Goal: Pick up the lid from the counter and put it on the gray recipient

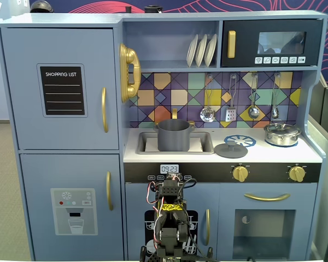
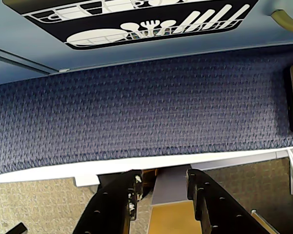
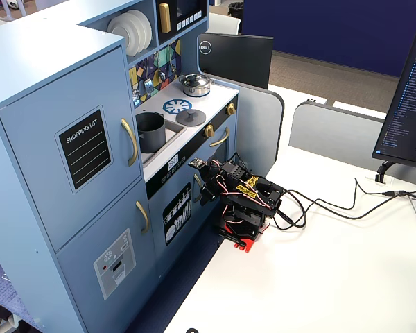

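Observation:
The lid [image 1: 230, 149] is a flat dark gray disc with a small knob. It lies on the toy kitchen's counter, right of the sink; it also shows in the other fixed view [image 3: 191, 116]. The gray recipient [image 1: 174, 135] is a matte dark gray pot standing in the sink, uncovered [image 3: 150, 132]. My gripper [image 2: 162, 181] is in front of the kitchen's dishwasher door, just below the counter, on the folded arm [image 3: 209, 186]. Its jaws stand apart with nothing between them. In the wrist view neither lid nor pot shows.
A shiny silver lidded pot [image 1: 282, 134] stands on the counter's right burner. Utensils [image 1: 208, 113] hang on the back wall above the counter. The wrist view shows blue carpet [image 2: 136, 112] and the white table edge [image 2: 49, 170]. A monitor [image 3: 409, 104] and cables [image 3: 319, 205] are on the table.

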You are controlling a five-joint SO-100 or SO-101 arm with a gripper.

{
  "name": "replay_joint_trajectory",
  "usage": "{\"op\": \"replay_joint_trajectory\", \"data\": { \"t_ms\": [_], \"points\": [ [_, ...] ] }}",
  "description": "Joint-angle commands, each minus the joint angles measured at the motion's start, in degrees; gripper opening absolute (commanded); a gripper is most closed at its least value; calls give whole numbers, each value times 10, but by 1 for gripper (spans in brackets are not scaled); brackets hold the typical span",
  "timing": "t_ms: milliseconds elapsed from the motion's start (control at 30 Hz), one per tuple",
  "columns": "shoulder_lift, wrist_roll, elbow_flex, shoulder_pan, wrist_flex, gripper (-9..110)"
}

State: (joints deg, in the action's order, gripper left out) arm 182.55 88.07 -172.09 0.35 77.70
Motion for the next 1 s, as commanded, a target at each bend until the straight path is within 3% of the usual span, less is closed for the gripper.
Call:
{"op": "replay_joint_trajectory", "data": {
  "t_ms": [0,333,533,633,800,967],
  "points": [
    [-4,-11,4,9,54,0],
    [-117,25,227,47,-93,0],
    [-159,69,367,139,-218,0],
    [-157,33,383,215,-316,0],
    [-156,65,349,331,-430,4],
    [-193,43,294,369,-591,20]
  ]
}}
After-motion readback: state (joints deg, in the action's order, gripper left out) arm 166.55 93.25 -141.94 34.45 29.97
